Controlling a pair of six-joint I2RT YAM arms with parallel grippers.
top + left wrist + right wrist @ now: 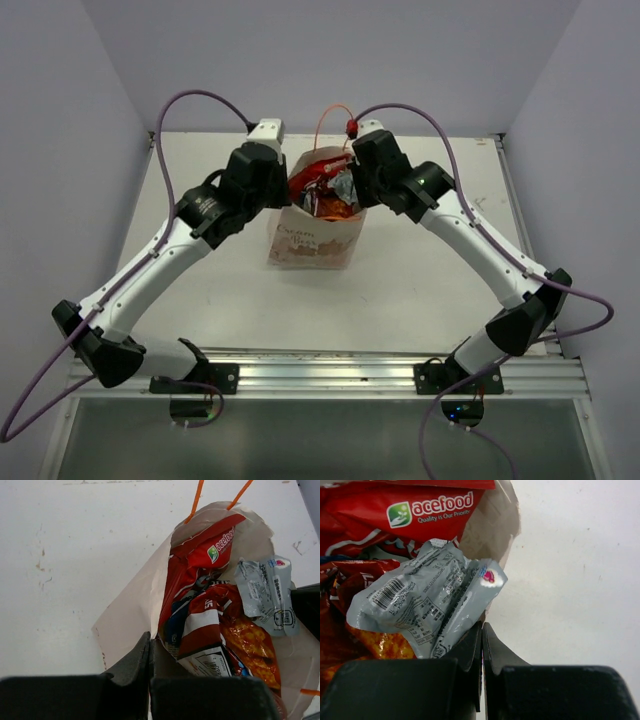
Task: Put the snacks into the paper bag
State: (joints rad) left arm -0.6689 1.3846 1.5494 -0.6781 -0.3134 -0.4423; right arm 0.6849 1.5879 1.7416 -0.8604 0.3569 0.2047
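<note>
The beige paper bag (312,245) is held between my grippers over mid-table with the snacks inside it. In the left wrist view I see a big red chips bag (210,550), a red-white packet (200,625), an orange chips bag (252,647) and a silver foil packet (267,595) on top. My left gripper (150,636) is shut on the bag's left rim (127,620). My right gripper (482,625) is shut on the right rim (492,527), just under the silver packet (425,600). From above, both grippers (287,195) (356,190) flank the bag's mouth.
Orange cord handles (330,120) stick up from the bag's far side. The white table (250,310) is walled in by purple panels on three sides. An aluminium rail (320,375) with the arm bases runs along the near edge. Purple cables loop over both arms.
</note>
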